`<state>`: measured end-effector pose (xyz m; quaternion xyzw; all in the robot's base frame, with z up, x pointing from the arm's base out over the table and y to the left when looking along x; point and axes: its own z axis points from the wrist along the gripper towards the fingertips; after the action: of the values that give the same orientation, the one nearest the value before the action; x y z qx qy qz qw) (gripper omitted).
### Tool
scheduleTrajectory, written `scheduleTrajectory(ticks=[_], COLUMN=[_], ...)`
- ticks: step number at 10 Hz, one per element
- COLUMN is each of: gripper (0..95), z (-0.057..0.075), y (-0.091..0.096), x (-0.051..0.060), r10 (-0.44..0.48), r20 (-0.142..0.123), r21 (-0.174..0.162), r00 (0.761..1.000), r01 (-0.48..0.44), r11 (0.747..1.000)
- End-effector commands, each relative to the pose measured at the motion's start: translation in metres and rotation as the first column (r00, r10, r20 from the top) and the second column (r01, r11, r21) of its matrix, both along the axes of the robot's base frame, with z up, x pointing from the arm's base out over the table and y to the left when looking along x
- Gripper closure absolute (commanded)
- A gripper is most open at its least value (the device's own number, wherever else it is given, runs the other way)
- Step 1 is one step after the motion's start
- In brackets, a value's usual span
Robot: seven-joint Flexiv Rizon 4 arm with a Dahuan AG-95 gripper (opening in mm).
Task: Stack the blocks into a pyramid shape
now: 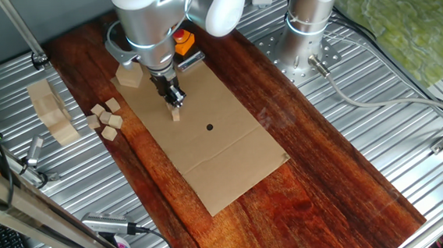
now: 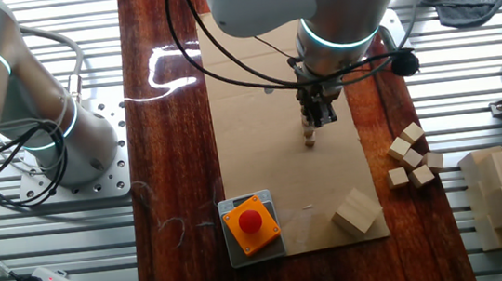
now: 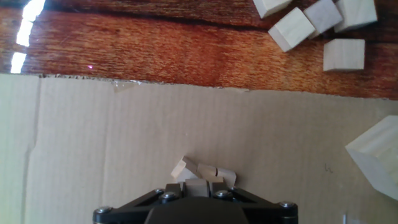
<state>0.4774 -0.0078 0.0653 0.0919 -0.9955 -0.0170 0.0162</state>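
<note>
Several tiny pale wooden blocks [image 3: 208,169] lie close together on the cardboard right under my gripper [image 3: 198,185]; one of them is tilted. They show as a small pile in one fixed view [image 1: 176,115] and in the other fixed view [image 2: 310,138]. My gripper [image 1: 174,96] [image 2: 317,115] points straight down just above them. Its jaws are shut on one more block [image 3: 198,187]. Several loose blocks [image 1: 105,120] [image 2: 412,156] [image 3: 292,28] lie in a cluster on the dark wood beside the cardboard.
A brown cardboard sheet [image 1: 223,151] covers the middle of the wooden table. A larger wooden piece [image 1: 130,76] [image 2: 357,212] sits at the cardboard's corner. A big pale slab block [image 1: 53,112] lies on the metal surface. A red button box [image 2: 252,223] stands nearby.
</note>
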Motion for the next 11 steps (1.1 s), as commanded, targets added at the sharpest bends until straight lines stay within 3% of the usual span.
scheduleTrajectory(ticks=[1, 7, 8, 11], gripper=[95.0, 95.0, 76.0, 76.0], z=[-0.0007, -0.0007, -0.0008, -0.0016], y=[-0.0007, -0.0009, -0.0009, -0.0014], x=[-0.0001, -0.0001, 0.0, 0.0003], r10=[0.002, 0.019, 0.02, 0.024], r20=[0.002, 0.009, 0.01, 0.01], r21=[0.001, 0.003, 0.003, 0.001], r00=[1.0, 1.0, 1.0, 1.0], r01=[-0.002, -0.019, -0.02, -0.024], r11=[1.0, 1.0, 1.0, 1.0])
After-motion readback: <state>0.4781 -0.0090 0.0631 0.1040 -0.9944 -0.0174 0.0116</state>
